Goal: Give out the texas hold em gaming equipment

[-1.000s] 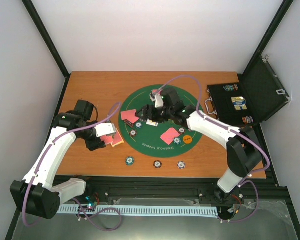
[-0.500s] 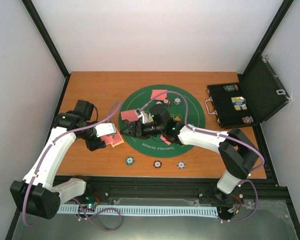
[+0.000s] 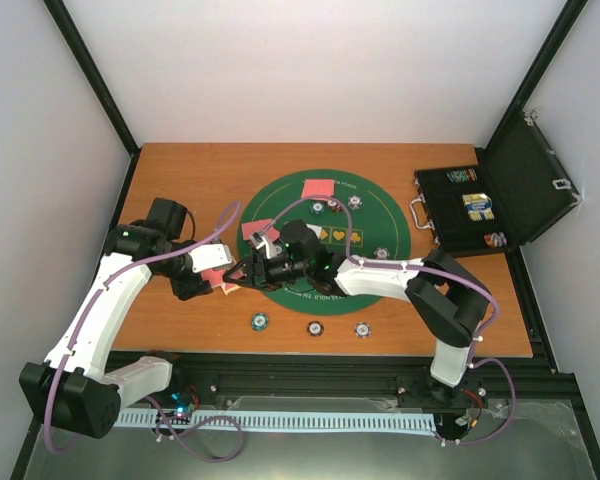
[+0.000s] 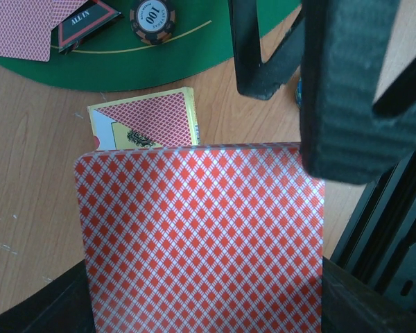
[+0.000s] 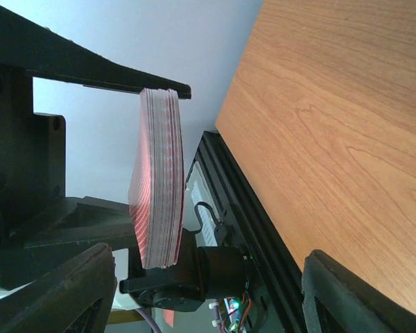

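Felt mat (image 3: 385, 220), big and green, fills mid-table, loose cards (image 3: 319, 187) and chips (image 3: 354, 201) dotted across it, and the black case (image 3: 525, 185) lies open at right. Left gripper (image 3: 212, 268) clamps the deck (image 4: 201, 236) tight off the mat's left edge, near a yellow card box (image 4: 142, 125). Right gripper (image 3: 244, 270) hovers wide open at the deck's edge, holding nothing. A row of chips (image 3: 314, 327) lines the near side.

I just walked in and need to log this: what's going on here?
The left gripper is shut on a deck of red-backed cards, held above the wooden table. The right gripper, open, reaches across toward that deck. Cards and chips already lie on the green mat; three chips sit on the wood.
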